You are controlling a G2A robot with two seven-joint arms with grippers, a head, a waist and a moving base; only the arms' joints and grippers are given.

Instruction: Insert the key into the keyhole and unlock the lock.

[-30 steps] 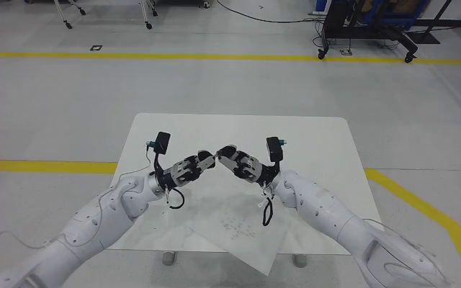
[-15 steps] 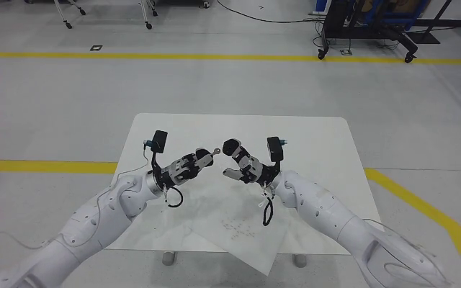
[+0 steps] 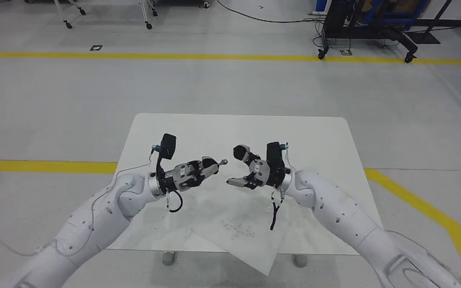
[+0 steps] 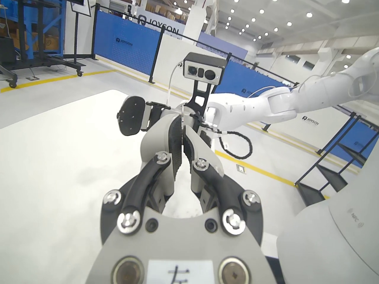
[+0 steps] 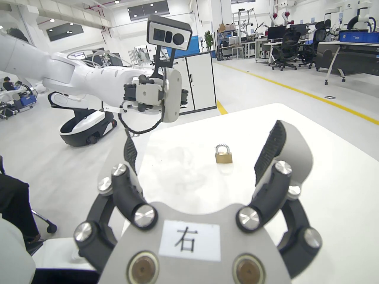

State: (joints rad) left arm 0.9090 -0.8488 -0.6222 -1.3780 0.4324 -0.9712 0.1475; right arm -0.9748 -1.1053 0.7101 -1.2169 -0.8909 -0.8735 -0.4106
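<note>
Your left gripper (image 3: pixel 213 165) is clenched on the key (image 3: pixel 222 162), above the table (image 3: pixel 317 137). Your right gripper (image 5: pixel 202 137) is released and spread wide, facing it closely. The lock (image 5: pixel 223 155) rests on the table beyond the right fingers (image 5: pixel 274 144), touching neither gripper.

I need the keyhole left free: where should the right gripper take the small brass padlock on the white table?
Probably from above, with the open right gripper across the small brass padlock, on its blocky body's two narrow sides. Its silver shackle is thin and rounded, a slippery hold.
</note>
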